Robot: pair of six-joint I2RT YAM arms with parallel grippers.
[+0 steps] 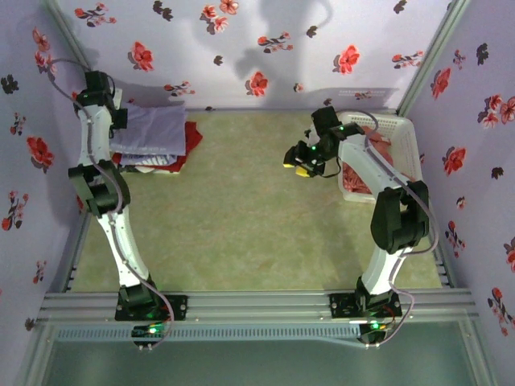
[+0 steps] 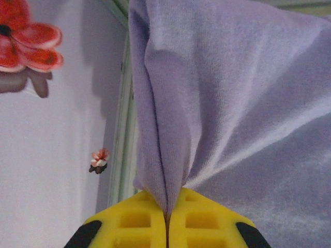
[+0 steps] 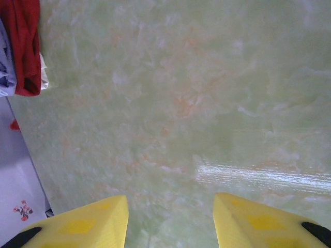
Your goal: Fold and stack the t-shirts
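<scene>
The pale green bench is enclosed by floral walls. At its far-left corner the lavender t-shirt is laid over a red t-shirt and pinched by the closed left hand. The right hand is parted, empty, above bare bench.

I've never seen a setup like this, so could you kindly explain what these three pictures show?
These are two robot arms bolted to a pale green table. One picture looks down from above; the others come from wrist cameras. The left gripper, yellow fingers shut, pinches the plain lavender cloth t-shirt topping a pile with a red t-shirt. The right gripper hangs open over bare table, empty. A white slatted plastic basket holding reddish cloth sits at right.
</scene>
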